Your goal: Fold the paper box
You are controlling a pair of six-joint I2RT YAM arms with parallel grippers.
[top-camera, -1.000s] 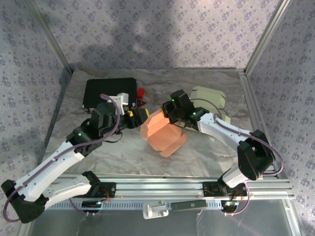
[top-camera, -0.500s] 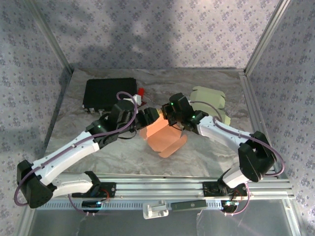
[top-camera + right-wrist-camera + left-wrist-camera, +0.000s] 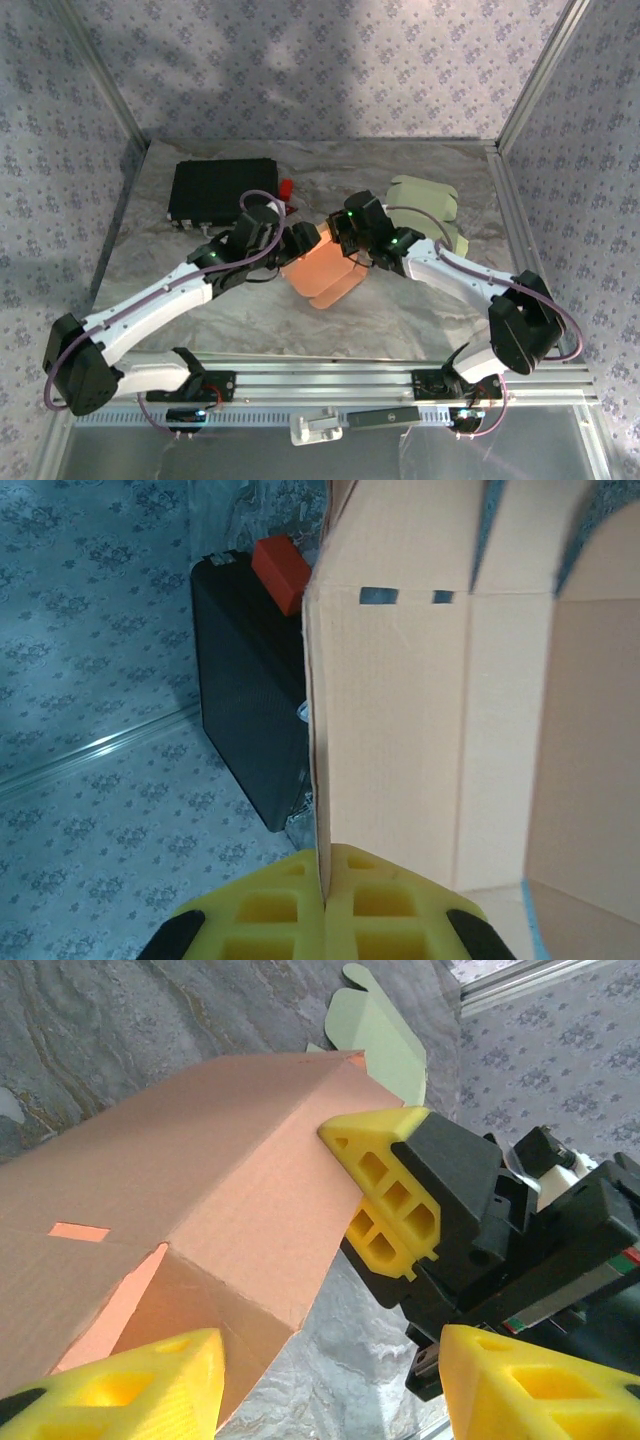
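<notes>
A salmon-orange paper box of matte corrugated card sat partly folded at the middle of a grey, marble-patterned table, with both arms meeting over it. In the left wrist view its panels met at crisp creases, and a small rectangular slot was cut into one face.

The right gripper was closed on the box: its two yellow honeycomb-moulded pads met around the thin edge of one upright wall. In the left wrist view, one of those wedge-shaped pads pressed against the box's far corner.

The left gripper was about half open and held nothing. One yellow finger sat just beside the box's near corner, the other well off to the side.

Behind the box lay a flat black rectangular case with a finely textured surface and a small red block at its corner. Pale green flat card with rounded flaps lay behind the right arm.

Compared with a second earlier, the left gripper had moved lower and slightly further in at the box's left side. The box looked more compact, its lower flap drawn in
</notes>
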